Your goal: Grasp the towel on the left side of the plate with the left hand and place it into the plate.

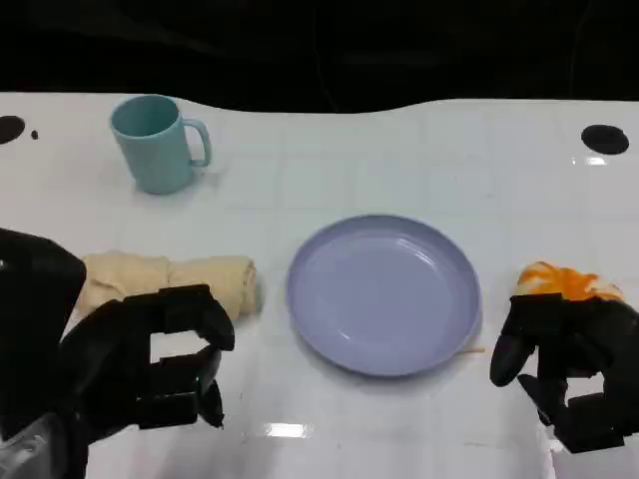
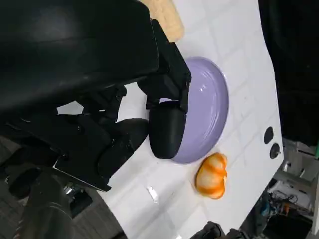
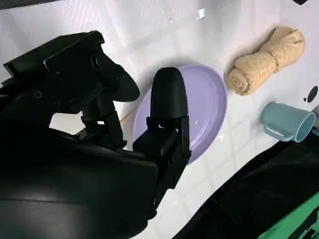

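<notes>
My left hand (image 1: 150, 364) hovers empty, fingers apart, just short of the rolled towel (image 1: 170, 281) lying left of the plate (image 1: 384, 292). Risk: grabbing only one end, so it unrolls or drags the plate.

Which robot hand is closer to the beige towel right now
The left. The left robot hand hovers just in front of the towel, holding nothing. The right robot hand is far across the plate, beside the orange object.
</notes>
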`<state>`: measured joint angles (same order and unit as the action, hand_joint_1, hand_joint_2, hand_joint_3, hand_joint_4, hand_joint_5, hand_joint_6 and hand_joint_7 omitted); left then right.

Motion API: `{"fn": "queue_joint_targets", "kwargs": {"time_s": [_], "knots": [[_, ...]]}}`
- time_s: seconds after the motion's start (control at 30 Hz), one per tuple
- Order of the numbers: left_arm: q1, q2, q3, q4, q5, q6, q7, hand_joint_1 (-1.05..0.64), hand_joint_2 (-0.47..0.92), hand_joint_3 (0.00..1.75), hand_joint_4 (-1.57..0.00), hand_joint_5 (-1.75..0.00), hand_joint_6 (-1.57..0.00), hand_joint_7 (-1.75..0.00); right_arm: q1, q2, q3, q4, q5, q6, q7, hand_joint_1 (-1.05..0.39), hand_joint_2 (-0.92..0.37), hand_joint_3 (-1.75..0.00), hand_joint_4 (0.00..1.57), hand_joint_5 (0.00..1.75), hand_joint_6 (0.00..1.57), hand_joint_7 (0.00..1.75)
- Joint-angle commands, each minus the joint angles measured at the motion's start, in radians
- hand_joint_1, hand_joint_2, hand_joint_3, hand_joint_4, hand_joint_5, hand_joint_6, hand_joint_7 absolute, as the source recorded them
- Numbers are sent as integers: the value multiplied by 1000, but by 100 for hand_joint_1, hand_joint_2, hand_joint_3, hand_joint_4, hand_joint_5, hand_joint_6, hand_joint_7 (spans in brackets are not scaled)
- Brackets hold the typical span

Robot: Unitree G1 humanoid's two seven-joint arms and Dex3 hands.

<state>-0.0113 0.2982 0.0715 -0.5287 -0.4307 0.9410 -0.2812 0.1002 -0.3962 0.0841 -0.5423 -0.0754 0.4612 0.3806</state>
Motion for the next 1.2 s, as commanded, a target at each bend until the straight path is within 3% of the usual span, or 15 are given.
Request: {"fn": "queue_joint_targets", "kwargs": {"time_s": [0.03,0.17,0.23,0.43,0.6,0.73,0.93,1.2], "knots": [[15,34,-15,-23,48,-54,8,-7,58,111,-59,-161,-63,-130,1,-15,-2,-17,-5,0,3,4,-53,-115,71,172,70,146],[29,90,-60,-35,133,-150,-12,-15,70,80,-53,-132,-59,-85,-1,-13,3,-20,-6,2,3,5,-53,-115,72,172,70,146],[28,129,-77,-28,167,-209,-43,-20,86,50,-48,-112,-54,-56,-2,-12,4,-23,-6,4,3,5,-53,-115,72,172,70,146],[-59,279,-110,19,268,-328,-154,-34,92,27,-29,-73,-37,-19,-2,-14,3,-18,-5,-7,7,5,-53,-116,72,171,70,145],[-81,307,-119,37,308,-365,-178,-38,92,22,-24,-66,-33,-13,-1,-13,3,-14,-6,-16,9,4,-53,-115,73,171,71,144],[-228,418,-243,152,524,-518,-216,-51,92,13,-13,-59,-29,-8,8,-13,7,-31,-11,5,9,4,-53,-115,73,171,71,144],[-325,423,-363,252,770,-606,-201,-55,92,3,-18,-45,-33,-3,9,-13,9,-47,-17,26,8,4,-54,-113,71,171,70,144],[-409,365,-469,427,1008,-693,-168,-56,91,0,-26,-30,-34,-1,12,-10,12,-48,-18,22,6,3,-54,-113,71,173,70,144]]}}
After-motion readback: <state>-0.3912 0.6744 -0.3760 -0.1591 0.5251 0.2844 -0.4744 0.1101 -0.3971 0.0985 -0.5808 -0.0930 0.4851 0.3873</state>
